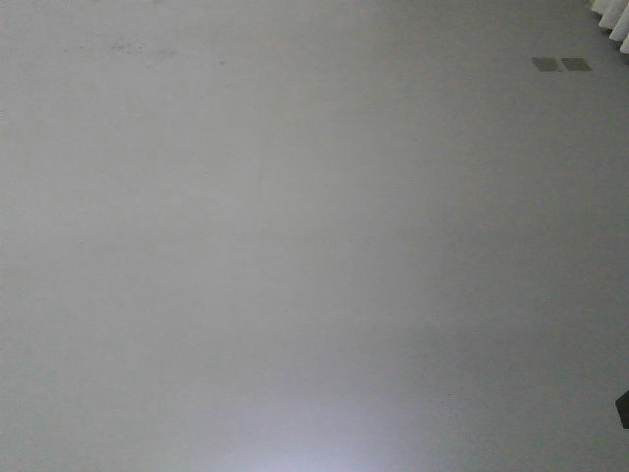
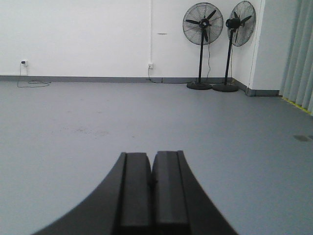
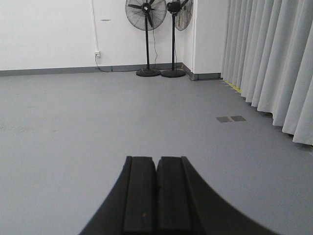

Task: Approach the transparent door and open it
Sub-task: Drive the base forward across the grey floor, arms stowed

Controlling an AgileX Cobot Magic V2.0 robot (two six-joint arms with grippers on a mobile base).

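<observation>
Left wrist-mounted: left tool point(image 2: 151, 156) together; right tool point(image 3: 156, 159) together too, above grey floor point(image 3: 73, 122).

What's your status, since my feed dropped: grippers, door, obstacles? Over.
Left gripper shut, empty; right gripper shut, empty. Transparent door not in view. Grey floor ahead; fans at far wall, curtain on right.

No writing, label, brand, number or sign can be read in any view. High on the white wall point(image 2: 73, 39), far ahead of the left fingers point(image 2: 137, 191), a small dark mark point(image 2: 162, 34) is too small to tell whether it is lettering. It shows again far ahead of the right fingers point(image 3: 139, 191) and is just as illegible.
</observation>
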